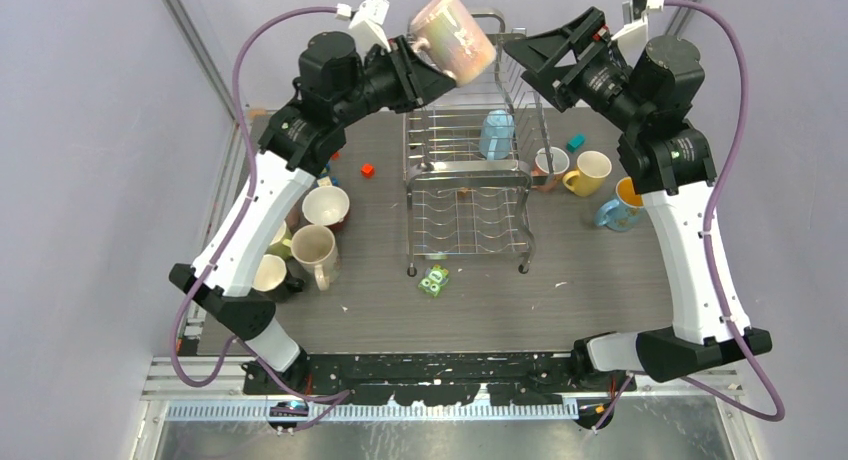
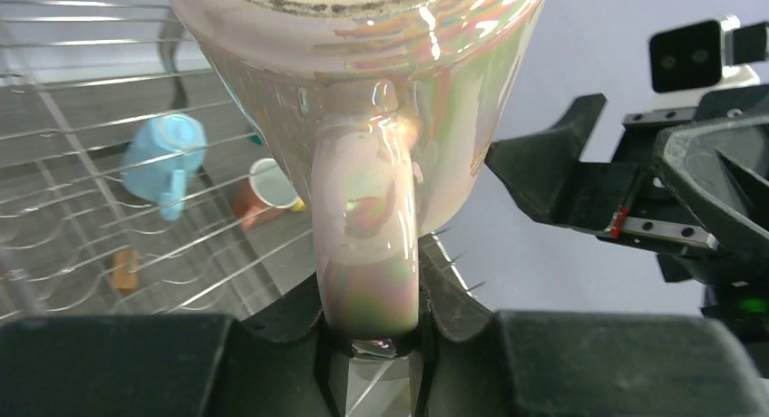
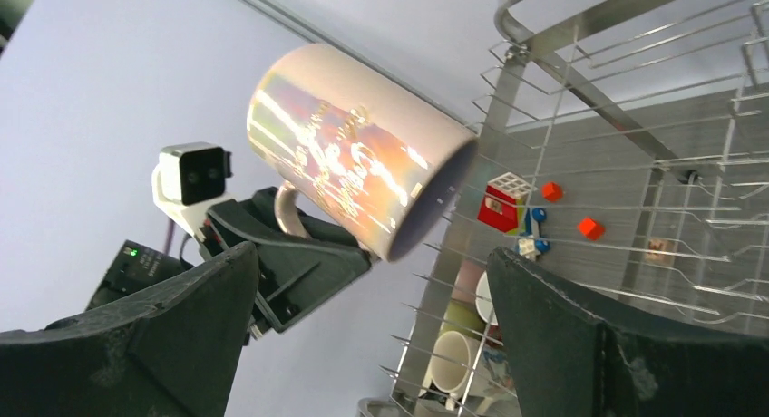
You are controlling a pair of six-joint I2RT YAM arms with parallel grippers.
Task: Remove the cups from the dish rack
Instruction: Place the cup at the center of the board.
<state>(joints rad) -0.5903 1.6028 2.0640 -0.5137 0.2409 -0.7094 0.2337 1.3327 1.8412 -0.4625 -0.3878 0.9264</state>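
A pearly pink mug [image 1: 455, 35], script-lettered, is shimmering above the silver dish rack [image 1: 468, 168]; a light blue mug [image 1: 496, 133] is showing inside it, a yellow mug [image 1: 590, 172] beside it.

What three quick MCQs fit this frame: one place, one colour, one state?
1. Where is the light blue mug?
A) in the dish rack
B) left of the rack
C) right of the rack

2. What colour is the held mug in the left gripper?
A) black
B) pale pink
C) yellow

3. How is the right gripper?
A) shut on a mug
B) open, empty
C) shut, empty

Key:
1 A: it lies among the rack's wires.
2 B: pale pink with a sheen, pinched by its handle.
3 B: its fingers are spread with nothing between them.
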